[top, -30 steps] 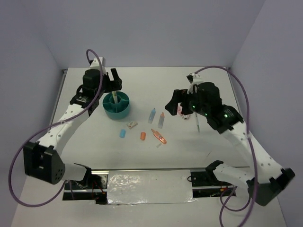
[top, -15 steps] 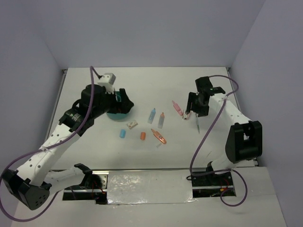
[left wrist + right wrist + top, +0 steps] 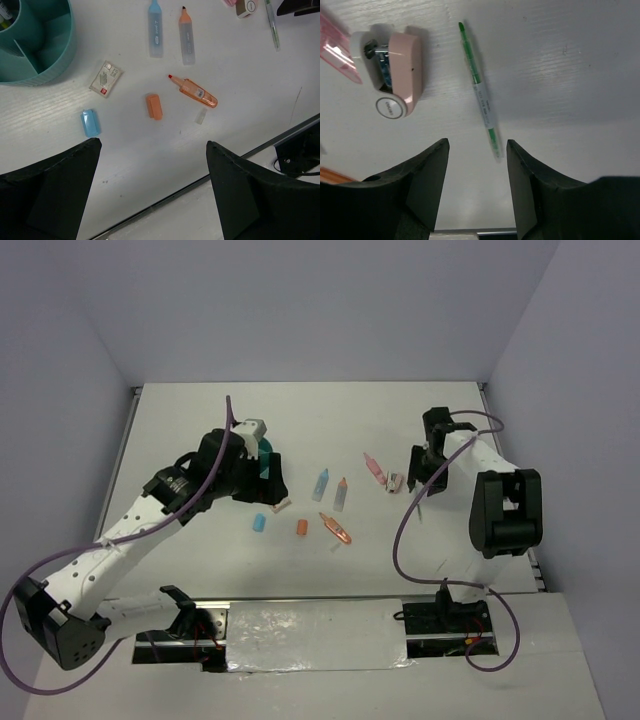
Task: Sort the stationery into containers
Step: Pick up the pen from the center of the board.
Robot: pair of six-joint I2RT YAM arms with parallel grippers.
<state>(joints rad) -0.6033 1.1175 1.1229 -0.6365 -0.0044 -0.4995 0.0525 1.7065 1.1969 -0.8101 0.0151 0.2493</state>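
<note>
Reaching down over the thin green pen, the right pincer is holding its two black fingers apart. The pen's near end is lying in the gap between them, not squeezed yet. I am guessing the step is picking up this pen. Next the fingers are going to need to close on it, lift it, and carry it across the white table to the round teal plastic tub, which is sitting well apart on the left. A small pink stapler-like thing is lying near the pen and could get bumped. The left pincer is hanging wide open and empty above the small blue marker cap, small orange marker cap and whitish-tan piece. It is hanging right by the tub, so it may be blocking the way in
</note>
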